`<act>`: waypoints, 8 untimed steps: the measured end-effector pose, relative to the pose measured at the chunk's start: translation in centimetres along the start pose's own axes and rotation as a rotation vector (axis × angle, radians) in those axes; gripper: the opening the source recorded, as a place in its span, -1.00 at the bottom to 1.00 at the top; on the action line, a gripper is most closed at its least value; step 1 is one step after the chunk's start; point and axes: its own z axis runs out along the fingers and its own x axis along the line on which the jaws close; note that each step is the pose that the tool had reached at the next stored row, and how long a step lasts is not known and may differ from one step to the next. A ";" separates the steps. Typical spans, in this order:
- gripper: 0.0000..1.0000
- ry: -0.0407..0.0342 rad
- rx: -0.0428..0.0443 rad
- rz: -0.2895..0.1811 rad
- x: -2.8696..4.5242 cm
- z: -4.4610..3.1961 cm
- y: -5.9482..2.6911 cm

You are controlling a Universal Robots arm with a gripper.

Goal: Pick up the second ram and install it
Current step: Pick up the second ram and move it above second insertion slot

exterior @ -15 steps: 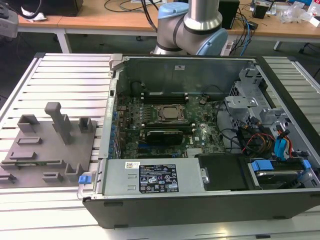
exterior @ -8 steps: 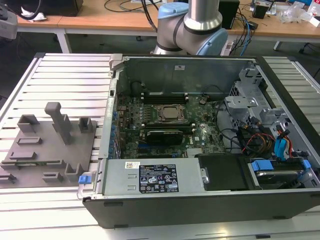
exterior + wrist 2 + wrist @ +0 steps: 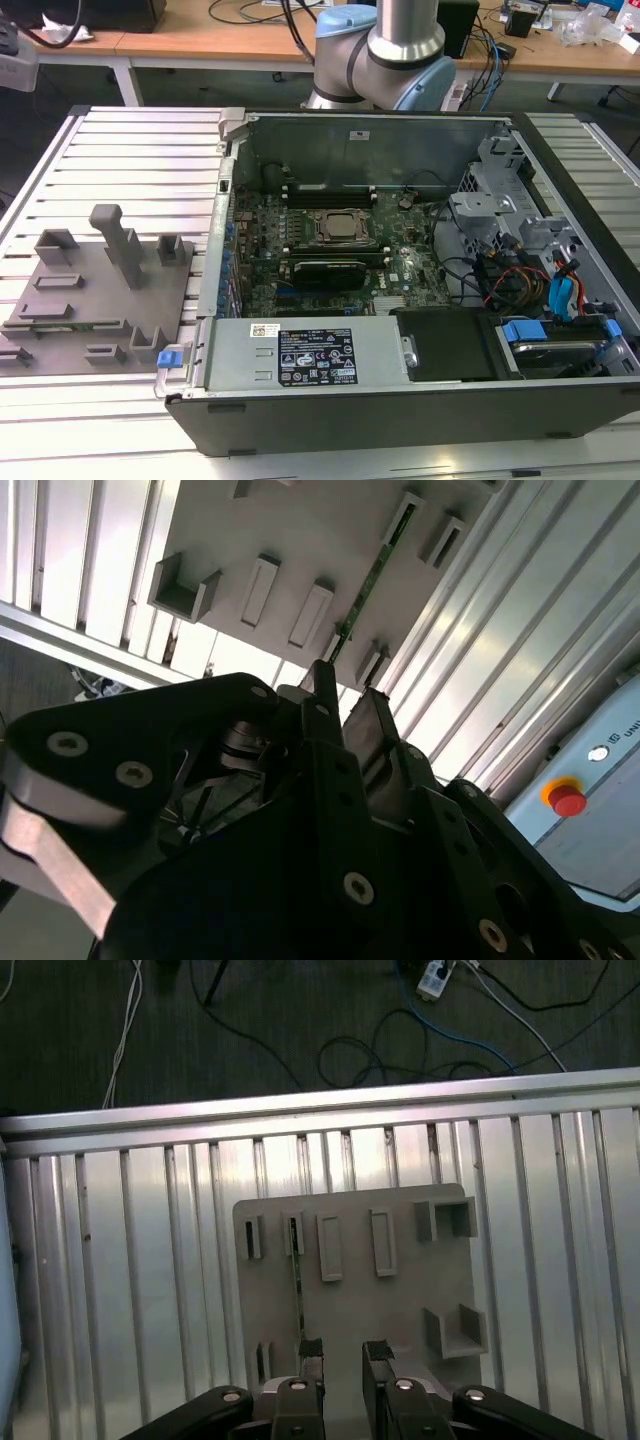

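First wrist view: approach to the second ram [image 3: 297,1290]. The green stick stands on edge on the grey holder plate [image 3: 400,1310], spanning two small holder blocks [image 3: 293,1234], one end toward the plate edge that faces the outer rim of the slatted bench [image 3: 120,1260]. The gripper [image 3: 343,1353] hovers over the plate's opposite edge, its fingers [image 3: 311,1352] parted with nothing between them. The stick lines up with one finger rather than the gap; a clean pick probably calls for centring the gap over the thin edge and descending squarely, pads against the flat faces. The stick's near end is hidden behind the fingers. In the exterior view, whether the memory slots [image 3: 330,188] of the open computer case [image 3: 450,412] already hold a stick cannot be made out
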 end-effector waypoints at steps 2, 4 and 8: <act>-0.40 0.0001 0.0000 0.000 0.00 0.16 -0.01; -0.40 0.0000 0.0000 -0.001 0.01 0.33 -0.02; -0.40 0.0001 -0.0001 -0.003 0.01 0.66 -0.03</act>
